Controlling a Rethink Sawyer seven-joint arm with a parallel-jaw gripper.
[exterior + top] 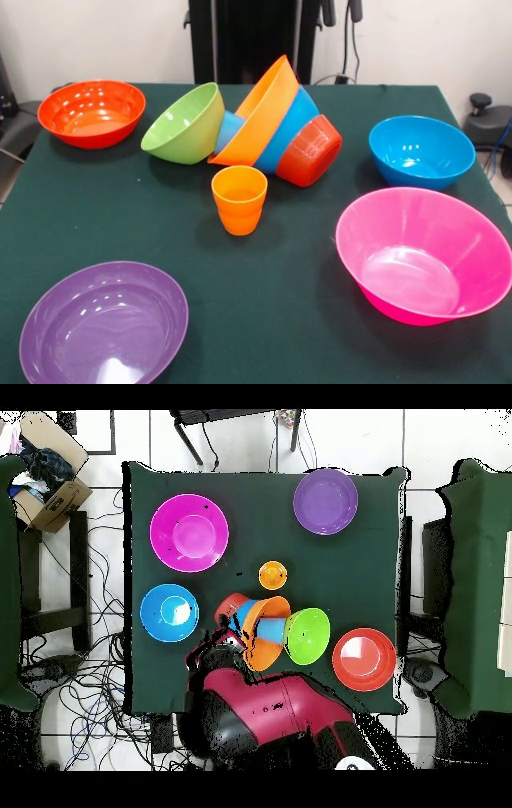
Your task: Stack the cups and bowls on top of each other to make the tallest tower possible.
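Dark green table [280, 320], white wall [96, 40], tiled floor [110, 429], tangled cables [90, 684]

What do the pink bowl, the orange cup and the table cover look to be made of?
Pink bowl: likely glossy plastic, with bright highlights on its inside and slightly see-through walls. Orange cup: looks like the same smooth, shiny plastic. Table cover: matte dark green cloth, with no reflections.
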